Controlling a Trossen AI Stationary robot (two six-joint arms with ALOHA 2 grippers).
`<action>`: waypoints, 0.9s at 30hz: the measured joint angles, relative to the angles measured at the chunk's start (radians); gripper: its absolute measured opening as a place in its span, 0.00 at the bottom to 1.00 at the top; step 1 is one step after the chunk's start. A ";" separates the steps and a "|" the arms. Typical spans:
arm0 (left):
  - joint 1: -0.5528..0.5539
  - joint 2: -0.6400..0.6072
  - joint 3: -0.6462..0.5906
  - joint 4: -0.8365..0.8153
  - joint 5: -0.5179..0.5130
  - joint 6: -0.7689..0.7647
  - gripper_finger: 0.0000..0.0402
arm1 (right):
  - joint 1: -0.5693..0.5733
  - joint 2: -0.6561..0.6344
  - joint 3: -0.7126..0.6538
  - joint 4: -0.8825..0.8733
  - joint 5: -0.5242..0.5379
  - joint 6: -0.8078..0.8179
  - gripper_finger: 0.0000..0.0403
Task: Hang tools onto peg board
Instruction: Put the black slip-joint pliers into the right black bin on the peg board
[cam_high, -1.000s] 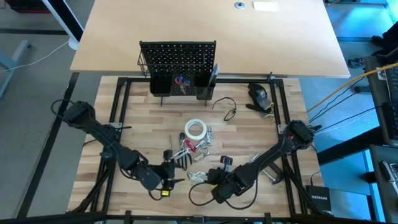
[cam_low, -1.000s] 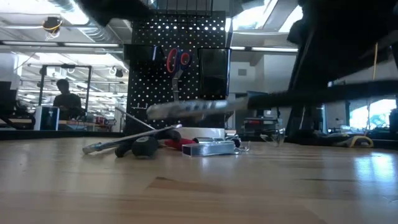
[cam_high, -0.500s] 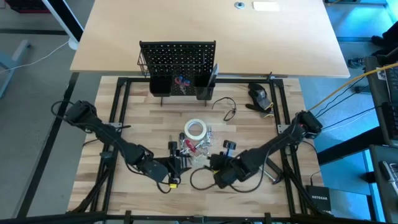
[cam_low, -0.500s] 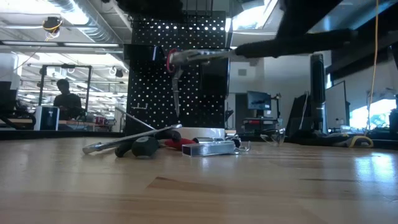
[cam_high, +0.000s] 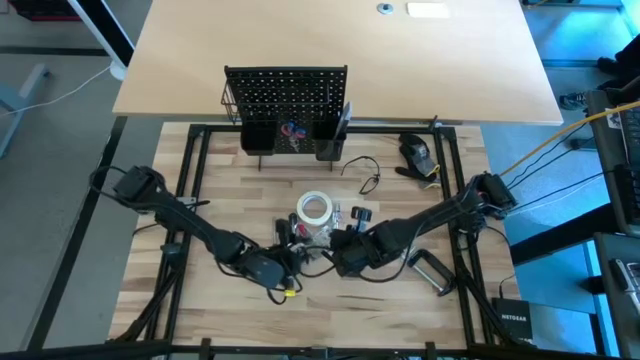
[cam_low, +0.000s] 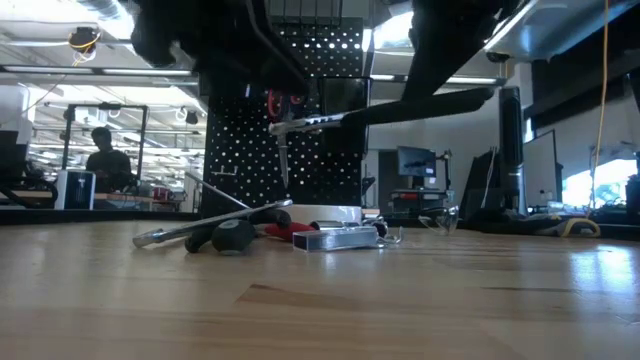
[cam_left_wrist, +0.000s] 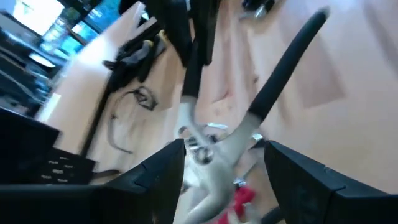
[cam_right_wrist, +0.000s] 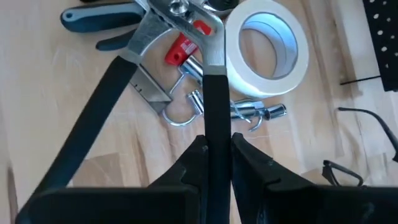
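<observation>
We note one tool hung so far: red-handled scissors (cam_high: 291, 129) on the peg board (cam_high: 286, 90). The right gripper (cam_right_wrist: 216, 149) is clamped on one black handle of the pliers (cam_right_wrist: 186, 37), lifted clear of the bench (cam_high: 230, 190). The left gripper (cam_left_wrist: 224, 163) is spread wide around the pliers' jaw end, holding nothing. Just beyond the right gripper lie the tape roll (cam_right_wrist: 267, 46), a red-tagged piece and small metal hooks (cam_right_wrist: 249, 112). We judge most of the hanging remains.
</observation>
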 joint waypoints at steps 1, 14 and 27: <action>0.002 0.005 0.000 -0.004 -0.019 0.019 0.52 | 0.000 -0.002 0.000 -0.004 0.001 -0.002 0.13; 0.058 0.050 0.000 -0.007 -0.079 0.169 0.52 | 0.000 -0.062 -0.001 0.008 0.018 -0.023 0.13; 0.051 0.047 -0.002 0.062 -0.081 0.150 0.52 | 0.001 -0.059 -0.001 0.111 0.022 -0.014 0.13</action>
